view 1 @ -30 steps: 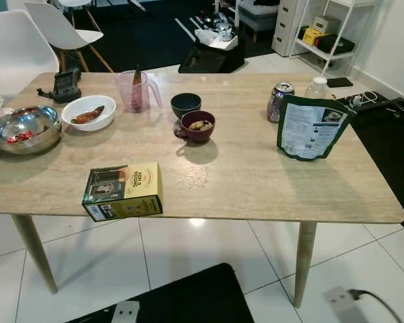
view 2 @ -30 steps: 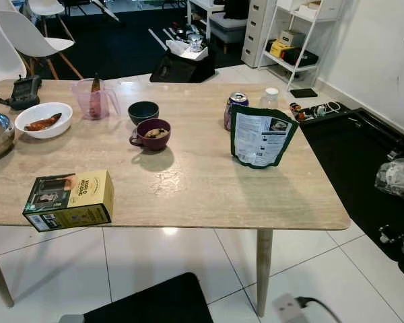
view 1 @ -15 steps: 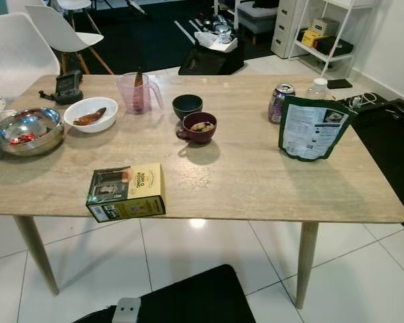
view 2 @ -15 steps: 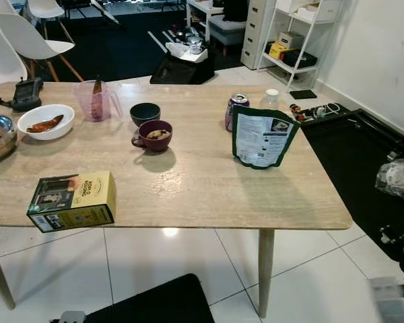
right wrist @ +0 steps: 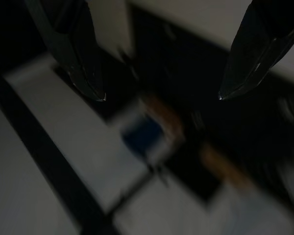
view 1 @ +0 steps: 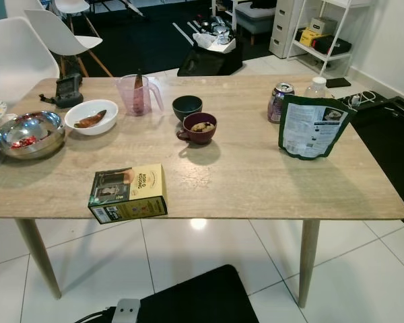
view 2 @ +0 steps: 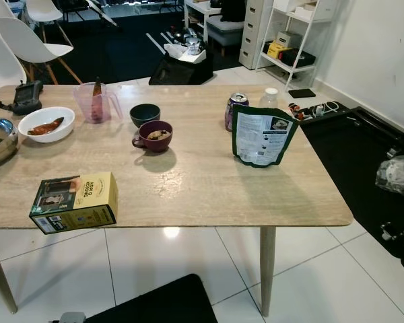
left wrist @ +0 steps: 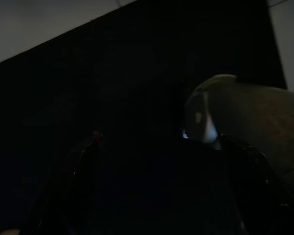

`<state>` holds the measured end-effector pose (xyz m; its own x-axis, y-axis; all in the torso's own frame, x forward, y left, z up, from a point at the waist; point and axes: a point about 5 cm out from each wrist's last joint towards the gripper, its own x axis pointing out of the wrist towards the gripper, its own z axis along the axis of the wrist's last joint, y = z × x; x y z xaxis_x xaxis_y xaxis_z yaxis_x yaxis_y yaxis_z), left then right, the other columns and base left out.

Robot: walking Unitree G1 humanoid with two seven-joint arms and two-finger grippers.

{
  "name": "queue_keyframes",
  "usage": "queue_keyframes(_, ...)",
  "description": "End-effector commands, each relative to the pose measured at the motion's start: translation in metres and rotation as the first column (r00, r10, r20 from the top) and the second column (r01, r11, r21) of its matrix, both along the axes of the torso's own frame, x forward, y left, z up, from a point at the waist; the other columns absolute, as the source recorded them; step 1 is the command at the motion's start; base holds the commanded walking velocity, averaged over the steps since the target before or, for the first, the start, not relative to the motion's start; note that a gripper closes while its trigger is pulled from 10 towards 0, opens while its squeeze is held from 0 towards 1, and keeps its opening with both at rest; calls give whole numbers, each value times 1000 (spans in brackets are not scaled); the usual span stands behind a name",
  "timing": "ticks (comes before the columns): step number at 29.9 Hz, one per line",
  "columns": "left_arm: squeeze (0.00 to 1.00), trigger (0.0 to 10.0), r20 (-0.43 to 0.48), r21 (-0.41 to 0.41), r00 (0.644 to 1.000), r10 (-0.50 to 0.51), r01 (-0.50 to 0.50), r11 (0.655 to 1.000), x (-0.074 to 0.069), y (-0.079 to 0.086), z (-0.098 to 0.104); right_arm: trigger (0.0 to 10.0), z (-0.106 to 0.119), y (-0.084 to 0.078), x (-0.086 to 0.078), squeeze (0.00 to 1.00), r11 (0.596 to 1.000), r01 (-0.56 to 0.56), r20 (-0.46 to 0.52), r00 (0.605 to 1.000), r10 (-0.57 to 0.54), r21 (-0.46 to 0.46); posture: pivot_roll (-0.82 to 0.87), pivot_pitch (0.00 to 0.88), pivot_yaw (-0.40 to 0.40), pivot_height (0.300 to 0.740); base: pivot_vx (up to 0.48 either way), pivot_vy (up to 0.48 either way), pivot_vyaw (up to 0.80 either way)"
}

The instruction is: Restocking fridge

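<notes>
A wooden table [view 1: 256, 182] stands in front of me with food items on it. A yellow and green box [view 1: 128, 193] lies at the near edge. A green pouch [view 1: 312, 126] stands at the right, with a soda can [view 1: 280, 101] and a clear bottle [view 1: 317, 87] behind it. A maroon mug [view 1: 200, 126] and a dark bowl [view 1: 187, 105] sit mid-table. My right gripper [right wrist: 161, 98] hangs open over a blurred floor, nothing between its fingers [right wrist: 83, 73]. The left wrist view is very dark.
A pink jug [view 1: 137, 94], a white bowl [view 1: 91, 116] holding a sweet potato and a steel bowl [view 1: 28, 133] stand at the table's left. White chairs [view 1: 27, 47] stand beyond it. A black bag [view 1: 205, 59] and white shelves [view 1: 323, 33] are behind. White tile floor lies below.
The head view has shifted slightly, so the table sits a little to the right and lower in the picture. Nothing on the table has moved.
</notes>
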<state>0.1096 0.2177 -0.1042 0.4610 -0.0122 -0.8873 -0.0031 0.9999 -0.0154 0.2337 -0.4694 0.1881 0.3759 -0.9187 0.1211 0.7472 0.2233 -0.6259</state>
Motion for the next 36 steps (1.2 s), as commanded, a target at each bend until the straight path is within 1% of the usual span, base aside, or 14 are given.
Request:
queue_keyframes(1,0,10000,-17,-9,1000,6,-6,1000,-6,-2,-2,10000,2,8,13,0,995,-82,114,991,75,59,15,0,-27,740,0,0,0)
queue_keyframes(3,0,10000,-23,-10,1000,2,-2,1000,-8,-3,-3,10000,12,39,54,0,915,-370,346,889,299,162,22,0,-34,740,0,0,0)
queue_keyframes(5,0,10000,-28,-11,1000,-2,2,1000,-9,-5,-3,10000,17,73,86,0,751,-624,527,722,449,216,26,0,-34,740,0,0,0)
queue_keyframes(6,0,10000,-28,-11,1000,-2,2,1000,-9,-5,-3,10000,17,73,86,0,751,-624,527,722,449,216,26,0,-34,740,0,0,0)
queue_keyframes(8,0,10000,-29,-12,1000,-4,4,1000,-11,-5,-4,10000,15,109,111,0,521,-820,628,539,561,237,41,0,-37,740,0,0,0)
queue_keyframes(9,0,10000,-29,-12,1000,-4,4,1000,-11,-5,-4,10000,15,109,111,0,521,-820,628,539,561,237,41,0,-37,740,0,0,0)
queue_keyframes(12,0,10000,-33,-12,999,-5,5,1000,-17,-3,-4,10000,13,152,129,0,188,-959,726,282,627,210,55,0,-34,740,0,0,0)
queue_keyframes(13,0,10000,-33,-12,999,-5,5,1000,-17,-3,-4,10000,13,152,129,0,188,-959,726,282,627,210,55,0,-34,740,0,0,0)
queue_keyframes(14,0,10000,-39,-10,999,-10,9,1000,-20,-1,-5,10000,13,160,132,0,122,-973,735,230,637,198,60,0,-31,740,0,0,0)
queue_keyframes(15,0,10000,-39,-10,999,-10,9,1000,-20,-1,-5,10000,13,160,132,0,122,-973,735,230,637,198,60,0,-31,740,0,0,0)
queue_keyframes(18,0,10000,-66,-3,998,-18,18,1000,-35,4,-6,10000,19,174,137,0,1,-988,764,118,635,152,73,2,-24,740,0,0,0)
queue_keyframes(24,0,10000,-88,2,996,-23,24,1000,-47,8,-7,10000,23,177,138,0,-54,-988,727,70,683,146,80,29,-20,740,0,0,0)
queue_keyframes(29,0,10000,-90,1,995,-29,29,1000,-51,10,-7,10000,25,176,138,0,-44,-983,670,87,737,176,83,48,-19,740,0,0,0)
queue_keyframes(36,0,10000,-61,-9,997,-50,49,999,-47,8,-6,10000,30,176,143,0,56,-979,572,161,804,197,93,84,-19,740,0,0,0)
